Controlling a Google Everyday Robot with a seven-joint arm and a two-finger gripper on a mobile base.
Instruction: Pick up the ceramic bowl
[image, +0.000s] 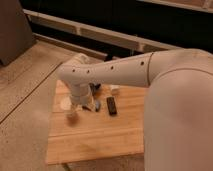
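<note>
My white arm (115, 75) reaches from the right across a wooden table (95, 135). Its wrist bends down at the table's left part, and the gripper (73, 112) hangs well above the wood there. A dark rounded edge (95, 87) shows just behind the wrist; it may be the ceramic bowl, which the arm otherwise hides. A small white cup (64, 103) sits just left of the wrist, partly covered by it.
A dark flat rectangular block (111, 105) lies right of the wrist, with a small bluish thing (97, 105) between them. A small white thing (115, 89) sits farther back. Speckled floor surrounds the table, with a dark wall and rail behind.
</note>
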